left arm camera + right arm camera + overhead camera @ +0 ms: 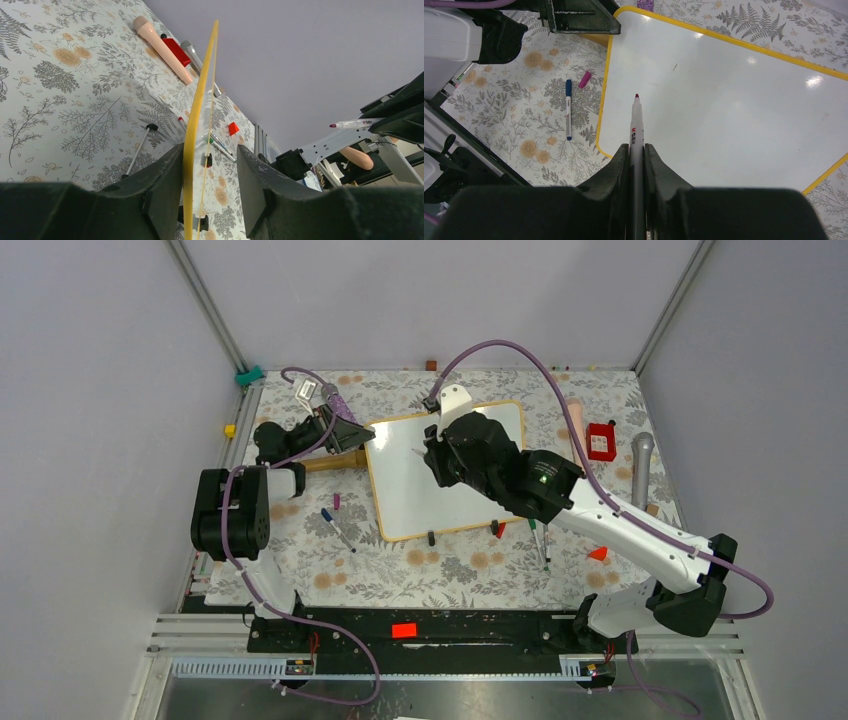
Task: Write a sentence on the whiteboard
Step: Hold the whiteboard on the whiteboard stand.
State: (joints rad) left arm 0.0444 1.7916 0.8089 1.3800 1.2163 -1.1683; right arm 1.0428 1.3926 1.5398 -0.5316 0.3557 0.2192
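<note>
Left gripper (210, 165) straddles the whiteboard (400, 490) rim at its left edge, fingers either side. Pinched or just bracketing? Can't tell from the wrist cam. Board lies mid-table, face blank: no sentence yet, so all the writing's left to do. Right gripper (636, 150) is clenched on a red-tipped marker (636, 120), cap off, tip poised over the board's left part. Top cam hides that tip under the arm; both wrist cams show it. Rim edge-on only via left wrist.
</note>
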